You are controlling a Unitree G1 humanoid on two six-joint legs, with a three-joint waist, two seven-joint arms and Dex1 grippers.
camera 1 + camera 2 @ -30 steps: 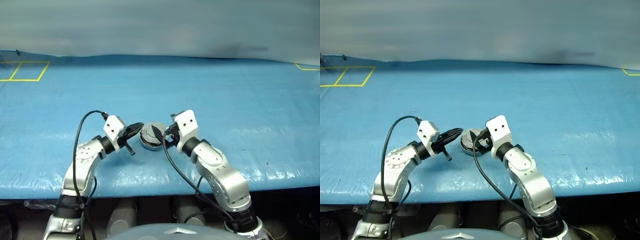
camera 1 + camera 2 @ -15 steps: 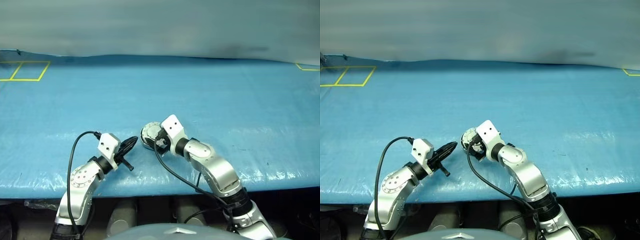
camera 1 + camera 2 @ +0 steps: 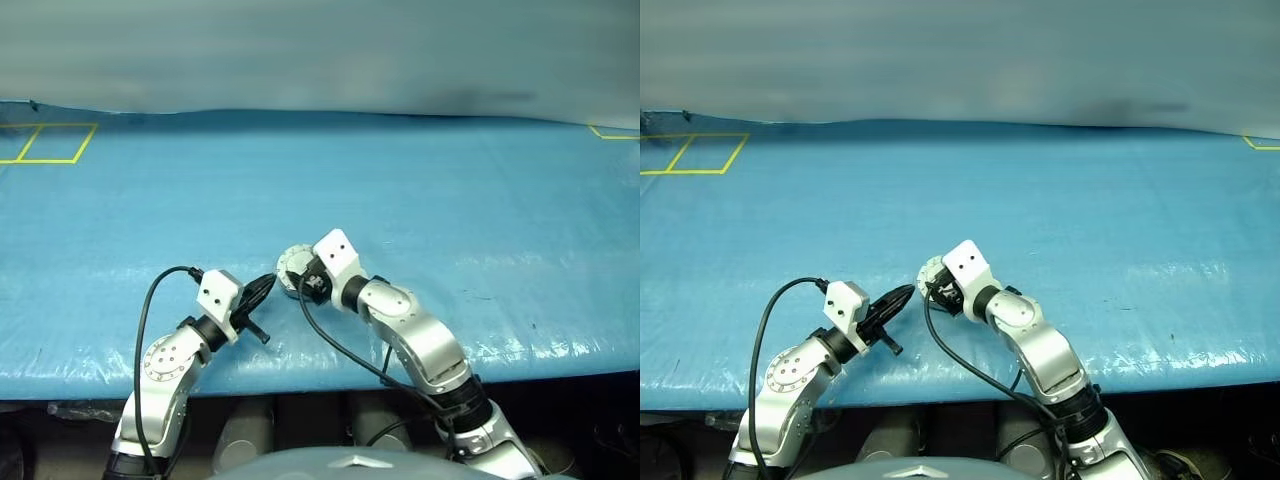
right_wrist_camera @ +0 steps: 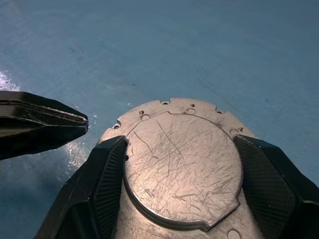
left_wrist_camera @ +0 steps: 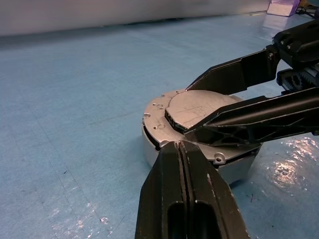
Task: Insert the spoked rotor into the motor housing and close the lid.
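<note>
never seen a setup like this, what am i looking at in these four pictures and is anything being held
This is a humanoid robot with two arms, each ending in a two-fingered black gripper. Two pictures come from cameras in its head, looking down over a table covered in blue sheeting. The other two come from cameras on its wrists, looking along the fingers. On the table sits a round silver motor housing with its lid closed on top. The right gripper has one finger on either side of the lid's raised centre. The left gripper is shut and empty, its tips just beside the housing.
</note>
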